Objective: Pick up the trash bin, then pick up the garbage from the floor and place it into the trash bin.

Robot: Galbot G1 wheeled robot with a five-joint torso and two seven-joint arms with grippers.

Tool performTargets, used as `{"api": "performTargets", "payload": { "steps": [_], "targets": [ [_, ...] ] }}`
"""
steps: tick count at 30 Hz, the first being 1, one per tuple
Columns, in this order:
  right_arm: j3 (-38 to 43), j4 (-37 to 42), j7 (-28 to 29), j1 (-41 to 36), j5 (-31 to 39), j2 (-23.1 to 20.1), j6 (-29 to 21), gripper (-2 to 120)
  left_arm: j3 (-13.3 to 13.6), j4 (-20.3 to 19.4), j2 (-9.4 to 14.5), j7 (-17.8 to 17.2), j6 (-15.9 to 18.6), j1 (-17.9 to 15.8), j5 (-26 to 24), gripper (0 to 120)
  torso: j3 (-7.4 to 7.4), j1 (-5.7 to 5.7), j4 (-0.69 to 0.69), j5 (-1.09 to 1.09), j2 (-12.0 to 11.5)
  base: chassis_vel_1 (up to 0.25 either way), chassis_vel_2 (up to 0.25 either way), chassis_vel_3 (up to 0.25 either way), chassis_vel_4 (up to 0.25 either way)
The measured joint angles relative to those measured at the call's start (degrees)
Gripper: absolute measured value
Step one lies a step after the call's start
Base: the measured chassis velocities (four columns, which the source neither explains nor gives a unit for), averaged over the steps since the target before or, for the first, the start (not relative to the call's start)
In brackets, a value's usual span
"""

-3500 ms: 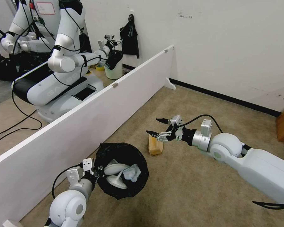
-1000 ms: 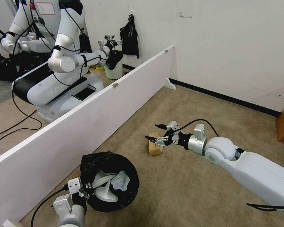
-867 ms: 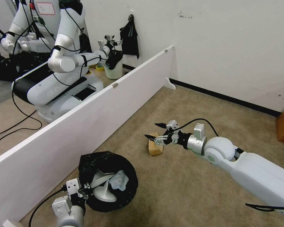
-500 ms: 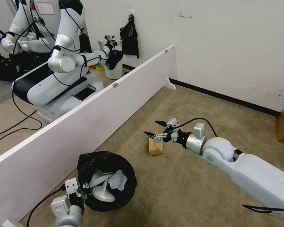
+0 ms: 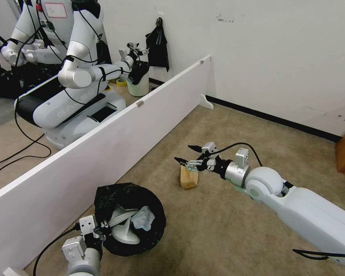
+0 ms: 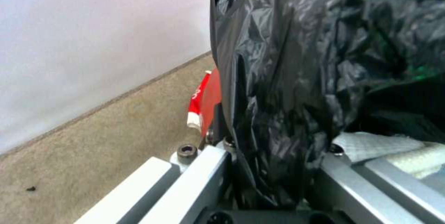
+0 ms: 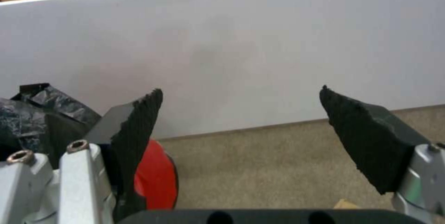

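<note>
2 slippers (image 5: pixel 123 226), cloth (image 5: pixel 142 218) in trash bin (image 5: pixel 157 230).

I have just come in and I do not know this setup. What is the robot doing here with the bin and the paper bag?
The robot is collecting litter from the carpet. Its left claw is shut on the rim of the trash bin, which is lined with a black bag and already holds white slippers and a light blue cloth. Its right claw is open and sits just above the tan paper bag, which stands on the floor, not yet gripped.
</note>
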Motion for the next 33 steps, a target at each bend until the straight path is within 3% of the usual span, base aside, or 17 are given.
{"api": "performTargets", "payload": {
  "steps": [33],
  "targets": [
    [-0.81, -0.39, -0.37, 1.61, 0.62, -0.31, -0.39, 88, 0.22, 0.07, -0.07, 0.46, 0.75, -0.55, -0.88, 0, 0.0, 0.0, 0.0, 0.0, 0.0, 0.007, 0.004, 0.004, 0.004]
  ]
}}
